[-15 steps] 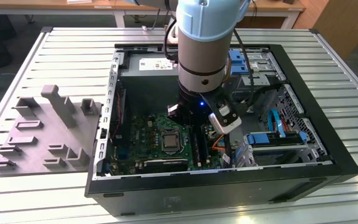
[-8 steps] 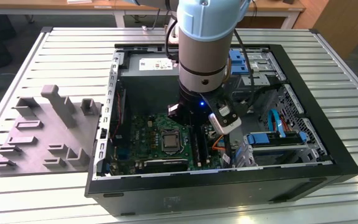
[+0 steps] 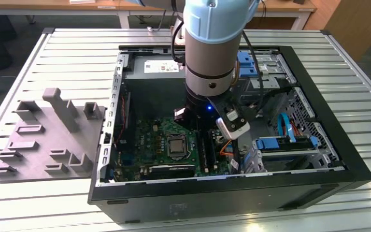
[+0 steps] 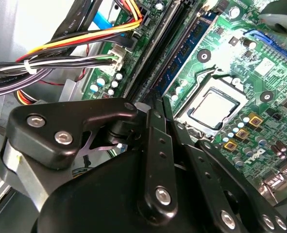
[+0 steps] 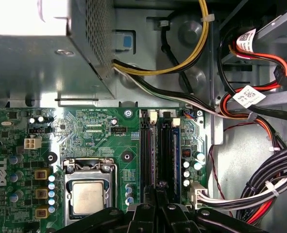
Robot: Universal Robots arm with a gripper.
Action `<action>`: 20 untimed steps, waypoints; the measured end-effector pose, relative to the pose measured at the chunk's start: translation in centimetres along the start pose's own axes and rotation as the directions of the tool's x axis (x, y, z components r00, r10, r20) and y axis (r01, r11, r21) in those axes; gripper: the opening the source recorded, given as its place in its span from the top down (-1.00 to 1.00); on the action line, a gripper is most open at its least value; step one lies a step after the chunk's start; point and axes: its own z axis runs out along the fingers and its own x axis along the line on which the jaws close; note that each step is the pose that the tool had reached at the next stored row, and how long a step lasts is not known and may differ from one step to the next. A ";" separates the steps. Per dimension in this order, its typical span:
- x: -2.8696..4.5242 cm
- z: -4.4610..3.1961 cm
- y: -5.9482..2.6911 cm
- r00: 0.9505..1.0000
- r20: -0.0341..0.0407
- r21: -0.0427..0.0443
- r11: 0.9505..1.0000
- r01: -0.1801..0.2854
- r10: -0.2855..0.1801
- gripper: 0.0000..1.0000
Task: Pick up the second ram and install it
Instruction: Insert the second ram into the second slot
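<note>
A dark-blue ram stick point(image 5: 175, 153) stands seated in one of the long black slots at the edge of the green board point(image 5: 97, 128); it appears again in the second wrist view point(image 4: 188, 46). I cannot tell whether it is the second ram. My gripper point(image 4: 155, 104) hangs low over the slots inside the open computer case, and its tips sit just off the near end of that stick. The black fingers point(image 4: 159, 131) are drawn together, with nothing visible between them. In the exterior view the gripper point(image 3: 198, 126) is low over the board, right of the processor socket point(image 3: 175, 146).
Bundled cables point(image 5: 260, 187) and a red-and-black lead point(image 5: 260, 109) run beside the slots. The power supply box point(image 5: 46, 58) lies beyond the board. Blue drive trays point(image 3: 287, 143) fill the case at the exterior view's right. A grey fixture point(image 3: 44, 140) lies on the table at the exterior view's left.
</note>
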 end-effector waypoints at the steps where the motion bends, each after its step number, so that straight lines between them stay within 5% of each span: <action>1: 0.00 0.01 0.00 1.000 0.000 0.000 1.000 0.000 0.000 0.75; 20: 0.01 0.22 -0.10 1.000 0.000 -0.007 1.000 0.000 0.000 0.75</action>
